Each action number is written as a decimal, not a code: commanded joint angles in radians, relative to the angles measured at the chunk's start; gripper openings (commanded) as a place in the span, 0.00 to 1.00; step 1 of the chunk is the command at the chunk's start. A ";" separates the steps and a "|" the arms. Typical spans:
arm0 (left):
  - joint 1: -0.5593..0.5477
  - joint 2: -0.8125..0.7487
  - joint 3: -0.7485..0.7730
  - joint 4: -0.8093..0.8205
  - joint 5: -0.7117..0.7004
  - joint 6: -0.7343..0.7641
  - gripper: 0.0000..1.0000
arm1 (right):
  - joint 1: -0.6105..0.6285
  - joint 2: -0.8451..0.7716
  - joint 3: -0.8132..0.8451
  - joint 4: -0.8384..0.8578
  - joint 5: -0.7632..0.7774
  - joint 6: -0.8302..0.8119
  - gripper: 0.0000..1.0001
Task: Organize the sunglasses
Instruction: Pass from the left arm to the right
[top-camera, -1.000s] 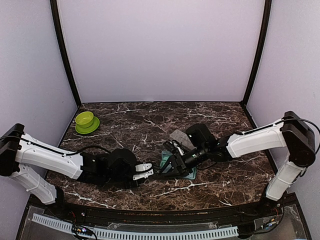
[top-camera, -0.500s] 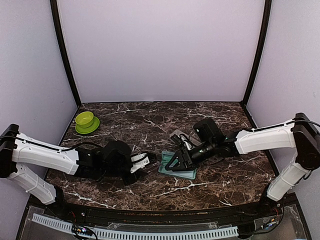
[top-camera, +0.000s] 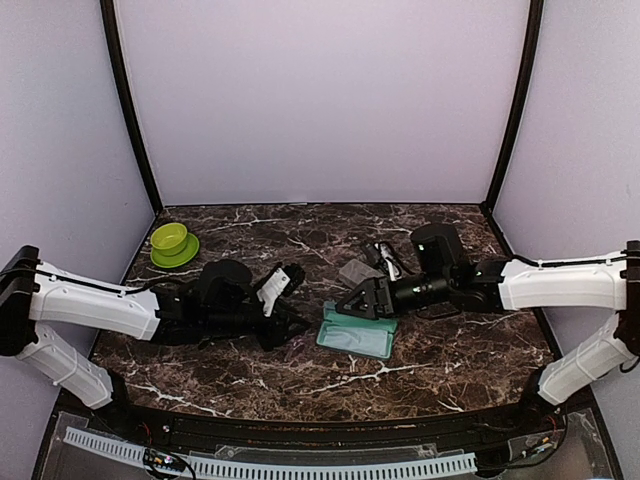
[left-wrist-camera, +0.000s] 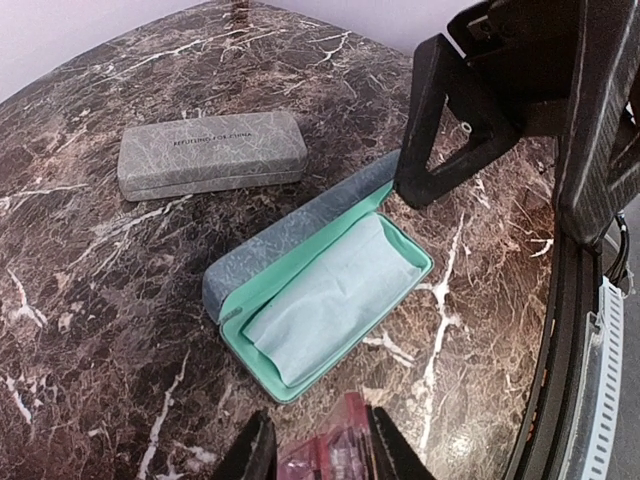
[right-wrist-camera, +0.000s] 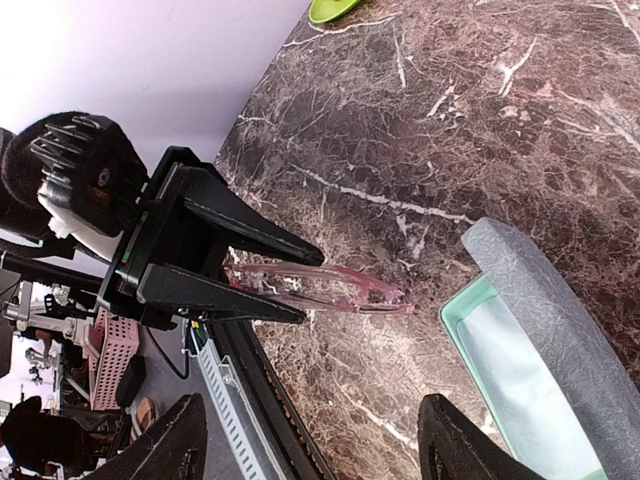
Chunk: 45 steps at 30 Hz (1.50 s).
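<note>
Marble tabletop (top-camera: 450, 350), dark with white veins.
Grey case (left-wrist-camera: 300, 232), lid raised, teal lining; middle of the tabletop, nearer the near edge.
Second grey case (left-wrist-camera: 210, 152), closed; just beyond the first, towards the far edge.
Pale cloth (left-wrist-camera: 330, 300), lying flat inside the opened case.
Green bowl (top-camera: 172, 240); far left corner.
Left claw (right-wrist-camera: 302, 288), clamped on the sunglasses (right-wrist-camera: 360, 292), which have a pink translucent frame and sit near the opened case's left end.
Right claw (right-wrist-camera: 312, 405), fingers spread and empty, at that case's far side.

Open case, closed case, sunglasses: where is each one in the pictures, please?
open case (left-wrist-camera: 300, 228), left wrist view, on its grey lid.
closed case (left-wrist-camera: 212, 152), left wrist view, middle of its top.
sunglasses (right-wrist-camera: 340, 285), right wrist view, on the pink frame.
</note>
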 joint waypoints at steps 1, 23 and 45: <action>0.004 0.039 0.024 0.013 0.025 -0.069 0.32 | 0.004 -0.008 -0.044 0.036 0.051 0.009 0.73; 0.042 -0.068 -0.012 0.059 -0.062 -0.403 0.30 | 0.103 0.079 -0.002 -0.003 0.186 -0.064 0.73; 0.050 -0.077 -0.033 0.008 -0.110 -0.444 0.29 | 0.147 0.136 0.054 -0.070 0.279 -0.129 0.74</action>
